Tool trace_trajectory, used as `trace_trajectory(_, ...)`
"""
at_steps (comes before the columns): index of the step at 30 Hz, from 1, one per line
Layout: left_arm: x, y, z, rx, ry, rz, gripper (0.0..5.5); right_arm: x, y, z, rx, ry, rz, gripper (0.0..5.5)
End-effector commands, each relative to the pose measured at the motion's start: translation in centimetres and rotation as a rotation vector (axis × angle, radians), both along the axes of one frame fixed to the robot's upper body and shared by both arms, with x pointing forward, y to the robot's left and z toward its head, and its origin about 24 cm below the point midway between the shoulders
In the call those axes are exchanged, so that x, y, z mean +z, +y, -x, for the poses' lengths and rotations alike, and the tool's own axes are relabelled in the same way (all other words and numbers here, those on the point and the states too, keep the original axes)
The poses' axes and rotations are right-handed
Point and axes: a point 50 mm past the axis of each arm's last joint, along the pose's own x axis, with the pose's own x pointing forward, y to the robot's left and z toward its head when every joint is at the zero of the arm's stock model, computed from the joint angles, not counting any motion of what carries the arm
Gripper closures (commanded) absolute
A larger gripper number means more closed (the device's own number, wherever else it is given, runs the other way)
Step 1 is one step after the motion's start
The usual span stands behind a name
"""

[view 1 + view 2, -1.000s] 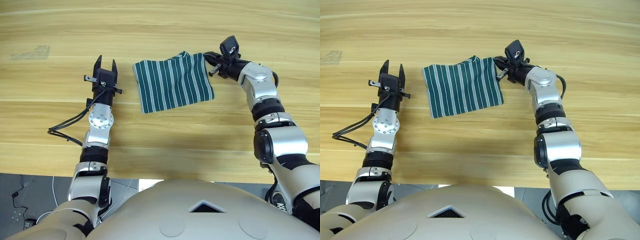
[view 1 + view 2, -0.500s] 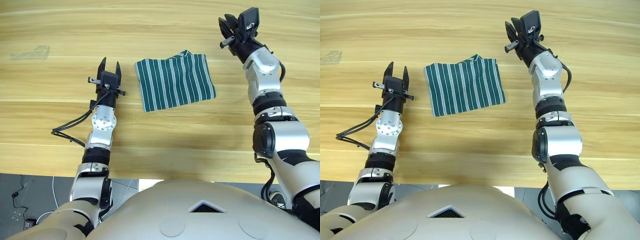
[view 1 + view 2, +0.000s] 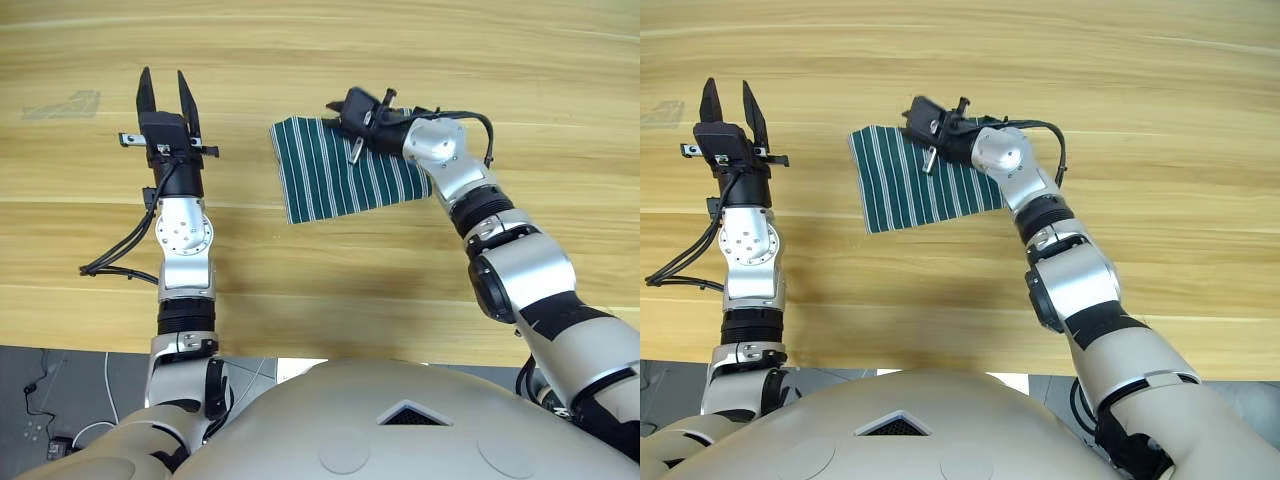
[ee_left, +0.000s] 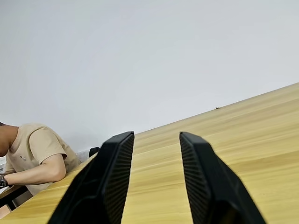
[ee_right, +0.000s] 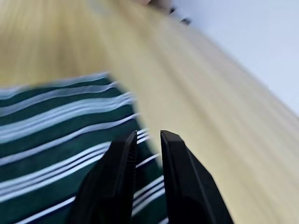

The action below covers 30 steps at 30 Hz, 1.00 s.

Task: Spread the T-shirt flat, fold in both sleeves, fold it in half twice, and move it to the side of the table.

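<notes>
Lying folded into a small green-striped rectangle, the T-shirt (image 3: 330,185) sits mid-surface (image 3: 400,40), in front of the robot. Right gripper (image 5: 148,140) is over its far edge, fingers slightly apart, grasping nothing. Left gripper (image 3: 160,85) is well off to its left, fingers partly open, empty.

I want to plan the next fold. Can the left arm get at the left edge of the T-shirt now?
Probably yes. The left gripper is open and raised beside the T-shirt, with only bare table between them. The right gripper sits over its far edge.
</notes>
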Motion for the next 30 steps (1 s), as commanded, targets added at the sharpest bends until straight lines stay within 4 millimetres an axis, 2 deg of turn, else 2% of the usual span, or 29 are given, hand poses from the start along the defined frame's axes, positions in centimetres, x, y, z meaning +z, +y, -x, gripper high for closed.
trace_trajectory(1, -0.4, -0.4, 0.2, -0.001, 0.023, -0.001, 3.71, -0.6, 1.8, 0.7, 0.065, -0.004, 0.072, 4.58)
trace_trajectory(5, -0.7, -0.5, 0.3, -0.004, 0.036, -0.007, 3.71, -2.1, 2.1, 1.6, 0.092, 0.010, 0.151, 4.58)
trace_trajectory(7, -0.9, -0.6, 0.4, -0.003, 0.045, -0.004, 3.71, -3.0, 0.9, 1.3, 0.019, 0.029, 0.216, 4.58)
trace_trajectory(8, -0.9, -0.7, 0.4, -0.005, 0.047, -0.003, 3.71, -3.4, -0.3, 0.8, -0.057, 0.049, 0.248, 4.58)
trace_trajectory(10, -1.1, -0.8, 0.5, -0.007, 0.051, -0.004, 3.71, -3.7, -3.1, -0.2, -0.233, 0.086, 0.281, 4.58)
trace_trajectory(14, -1.3, -0.8, 0.6, -0.007, 0.063, -0.009, 3.71, -3.0, -10.0, -1.9, -0.611, 0.156, 0.190, 4.58)
trace_trajectory(18, -1.3, -0.8, 0.6, -0.009, 0.063, -0.024, 3.71, -2.7, -15.7, -1.8, -0.902, 0.222, 0.063, 4.58)
trace_trajectory(22, -1.2, -0.5, 1.1, -0.001, 0.062, -0.032, 3.71, -2.8, -23.3, 0.2, -1.339, 0.326, -0.235, 4.58)
trace_trajectory(26, -1.2, -1.0, 1.3, -0.011, 0.065, -0.031, 3.71, -2.8, -29.8, 3.7, -1.688, 0.266, -0.369, 4.58)
trace_trajectory(30, -1.4, -1.3, 1.3, -0.023, 0.074, -0.029, 3.71, -2.4, -33.0, 6.0, -1.817, 0.128, -0.361, 4.58)
